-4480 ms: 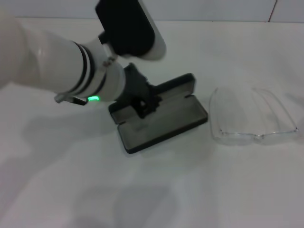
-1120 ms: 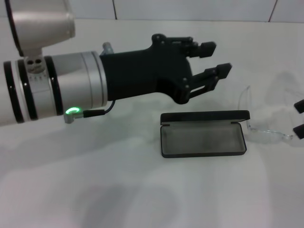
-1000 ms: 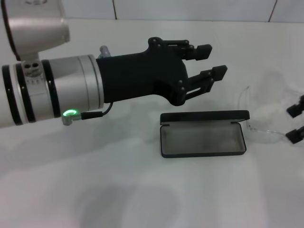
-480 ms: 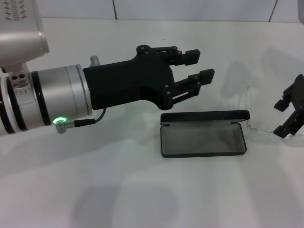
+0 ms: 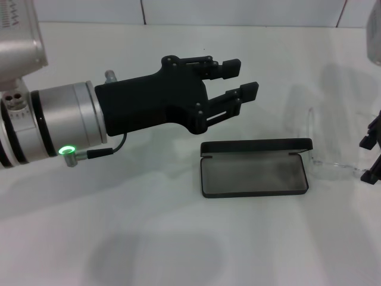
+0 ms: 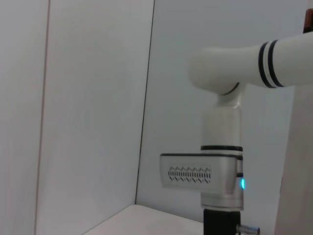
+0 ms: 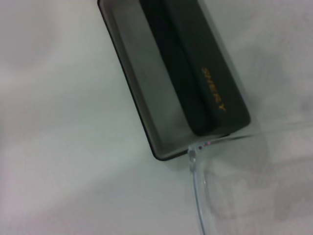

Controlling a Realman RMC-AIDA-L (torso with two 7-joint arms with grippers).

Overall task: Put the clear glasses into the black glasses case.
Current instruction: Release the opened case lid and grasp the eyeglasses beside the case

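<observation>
Open black glasses case (image 5: 255,167) lies at centre, grey lining bare. The clear glasses (image 5: 333,167) lie just beside it at 3 o'clock, not yet packed. Left gripper (image 5: 240,77), fingers apart, hovers at 11 o'clock; right gripper (image 5: 372,156) at 3 o'clock, grip undeterminable.

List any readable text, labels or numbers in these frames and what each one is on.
"SHEKY", approximately: small orange lettering on the lid of the flat black hinged glasses case; the last letters are blurred, so only "SHE" is sure.

No other text is readable. The grey block on the white arm in the left wrist view carries a row of zigzag marks, a pattern rather than letters. In the head view the lettering cannot be seen.
</observation>
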